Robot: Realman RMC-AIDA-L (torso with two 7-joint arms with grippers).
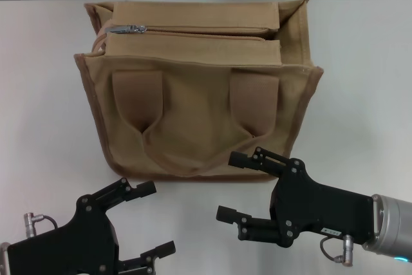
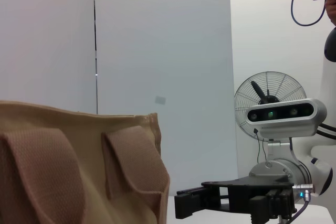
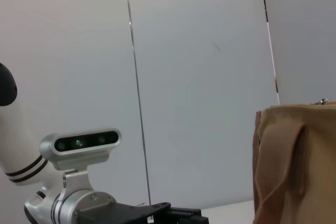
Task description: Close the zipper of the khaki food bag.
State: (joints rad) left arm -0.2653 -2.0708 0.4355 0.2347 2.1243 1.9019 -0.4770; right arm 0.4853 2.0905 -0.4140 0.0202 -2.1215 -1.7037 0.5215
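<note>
The khaki food bag (image 1: 193,101) stands upright at the middle of the white table, a looped strap handle hanging down the front. The zipper (image 1: 206,31) runs along its top, and the silver pull tab (image 1: 127,29) lies at the bag's left end. My left gripper (image 1: 151,219) is open and empty, low in front of the bag's left corner. My right gripper (image 1: 233,187) is open and empty, just in front of the bag's lower right, apart from it. The bag also shows in the left wrist view (image 2: 79,166) and the right wrist view (image 3: 294,171).
The white table (image 1: 360,62) spreads around the bag, with a grey wall behind. In the left wrist view a fan (image 2: 268,95) stands behind my right arm's camera (image 2: 281,114). My left arm's camera (image 3: 79,142) shows in the right wrist view.
</note>
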